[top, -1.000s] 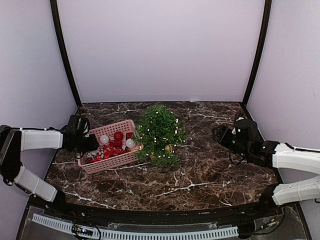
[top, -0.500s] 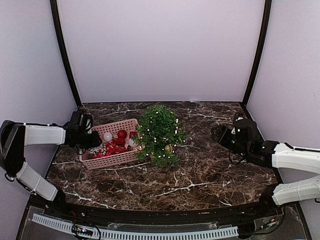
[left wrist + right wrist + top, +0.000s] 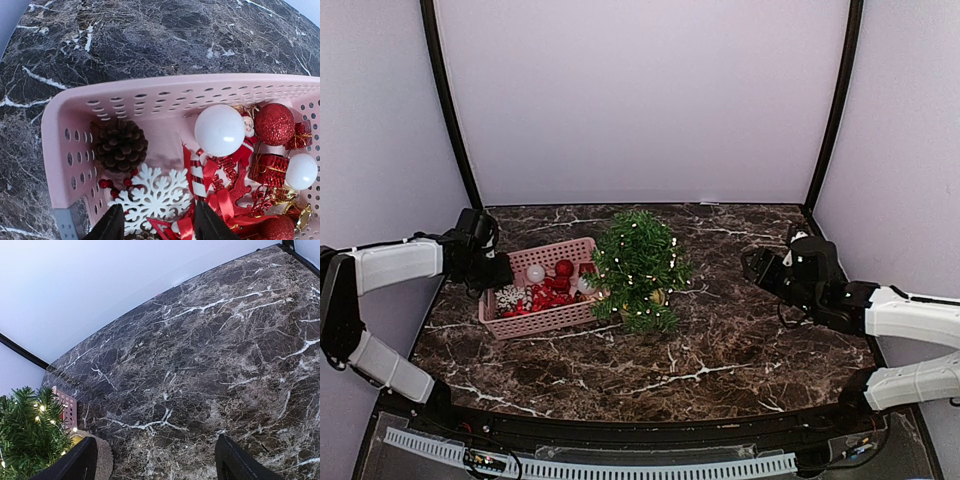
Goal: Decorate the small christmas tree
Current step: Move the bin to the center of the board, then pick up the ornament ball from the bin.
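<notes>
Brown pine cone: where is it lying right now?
Left wrist view: the brown pine cone lies at the left end of the pink perforated plastic basket, beside the white snowflake ornament.

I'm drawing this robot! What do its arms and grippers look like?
The left arm and right arm are white tubes with black joints. The left gripper and right gripper are black, with two pointed fingers. A thin black cable loops by the right wrist.
</notes>
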Controlling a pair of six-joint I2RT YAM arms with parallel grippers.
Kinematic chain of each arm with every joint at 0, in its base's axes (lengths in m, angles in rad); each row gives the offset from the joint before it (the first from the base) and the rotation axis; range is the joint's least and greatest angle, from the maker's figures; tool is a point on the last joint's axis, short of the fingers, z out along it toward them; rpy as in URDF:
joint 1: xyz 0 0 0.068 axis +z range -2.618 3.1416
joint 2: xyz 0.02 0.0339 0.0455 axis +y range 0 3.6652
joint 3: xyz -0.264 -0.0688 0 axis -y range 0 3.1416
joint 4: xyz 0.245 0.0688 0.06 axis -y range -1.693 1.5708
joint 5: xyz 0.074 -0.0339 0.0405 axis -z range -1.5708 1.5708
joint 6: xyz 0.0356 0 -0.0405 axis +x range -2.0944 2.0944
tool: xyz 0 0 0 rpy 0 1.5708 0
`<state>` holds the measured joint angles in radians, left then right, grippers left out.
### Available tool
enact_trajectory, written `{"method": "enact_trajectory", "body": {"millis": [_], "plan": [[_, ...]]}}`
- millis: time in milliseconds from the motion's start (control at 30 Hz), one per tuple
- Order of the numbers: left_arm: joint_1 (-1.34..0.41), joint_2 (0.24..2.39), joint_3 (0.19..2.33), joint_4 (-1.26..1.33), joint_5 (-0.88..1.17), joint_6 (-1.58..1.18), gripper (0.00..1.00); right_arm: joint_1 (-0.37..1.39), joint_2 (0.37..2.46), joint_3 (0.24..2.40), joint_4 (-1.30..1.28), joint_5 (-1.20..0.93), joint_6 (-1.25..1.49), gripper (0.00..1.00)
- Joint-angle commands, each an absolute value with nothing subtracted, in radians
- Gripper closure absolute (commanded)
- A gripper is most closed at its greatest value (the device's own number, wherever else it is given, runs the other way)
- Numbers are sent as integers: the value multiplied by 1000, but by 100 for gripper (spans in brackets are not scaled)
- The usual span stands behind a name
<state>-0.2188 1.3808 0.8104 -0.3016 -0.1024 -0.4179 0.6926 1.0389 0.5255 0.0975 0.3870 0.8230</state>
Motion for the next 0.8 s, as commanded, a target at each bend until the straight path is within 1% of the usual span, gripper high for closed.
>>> {"method": "enact_trajectory", "body": {"millis": [0,333,500,667,767], "plan": [[-221,1432,881,-361,-113,-404,50,689,1012,518,151,369,795,17],[-238,1546,1003,-400,-204,-354,51,688,995,485,171,361,795,17],[-270,1568,1025,-326,-142,-352,52,689,985,468,192,365,801,15],[-288,1672,1076,-267,-48,-395,48,689,999,475,195,345,801,11],[-290,1712,1092,-244,-46,-409,41,689,995,473,193,345,800,10]]}}
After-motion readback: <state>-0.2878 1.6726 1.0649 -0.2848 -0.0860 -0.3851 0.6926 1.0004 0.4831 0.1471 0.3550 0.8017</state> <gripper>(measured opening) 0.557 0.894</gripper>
